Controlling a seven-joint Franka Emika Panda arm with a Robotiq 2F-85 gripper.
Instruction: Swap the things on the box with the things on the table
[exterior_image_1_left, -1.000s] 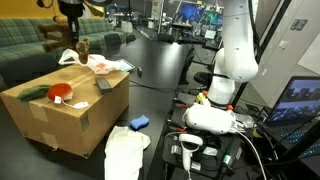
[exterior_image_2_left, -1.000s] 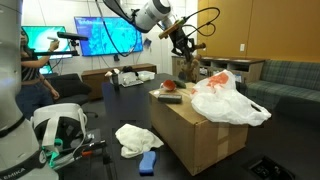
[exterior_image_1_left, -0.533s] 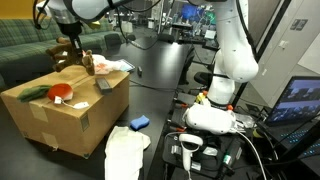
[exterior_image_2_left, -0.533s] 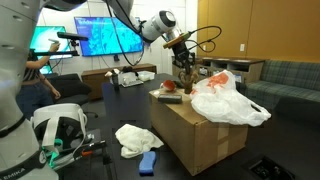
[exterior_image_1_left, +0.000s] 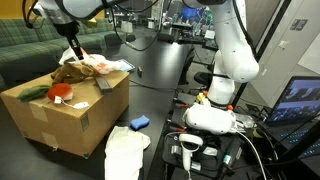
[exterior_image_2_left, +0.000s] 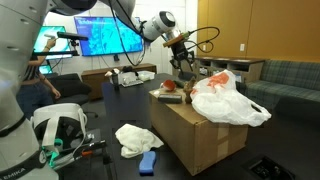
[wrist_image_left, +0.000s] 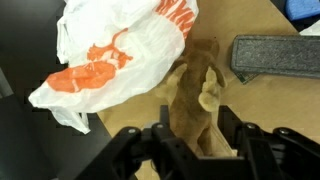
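Observation:
The brown cardboard box (exterior_image_1_left: 60, 120) (exterior_image_2_left: 200, 135) stands on the black table (exterior_image_1_left: 165, 80). A brown plush toy (wrist_image_left: 195, 95) (exterior_image_1_left: 72, 72) lies on the box top beside a white and orange plastic bag (wrist_image_left: 115, 55) (exterior_image_2_left: 228, 98). My gripper (wrist_image_left: 198, 135) (exterior_image_1_left: 74, 55) (exterior_image_2_left: 183, 68) hangs just over the toy, its fingers on either side of it with a strip of cardboard showing at the right finger. A red item (exterior_image_1_left: 60, 91), a green item (exterior_image_1_left: 33, 92) and a dark grey block (wrist_image_left: 275, 55) also rest on the box.
A crumpled white cloth (exterior_image_1_left: 125, 150) (exterior_image_2_left: 135, 138) and a small blue object (exterior_image_1_left: 139, 122) (exterior_image_2_left: 148, 162) lie on the table by the box. The robot's white base (exterior_image_1_left: 232, 70) stands nearby. Sofas and screens fill the background.
The gripper came down onto the box top with the plush toy. Its jaws have spread apart, and the toy now rests on the cardboard.

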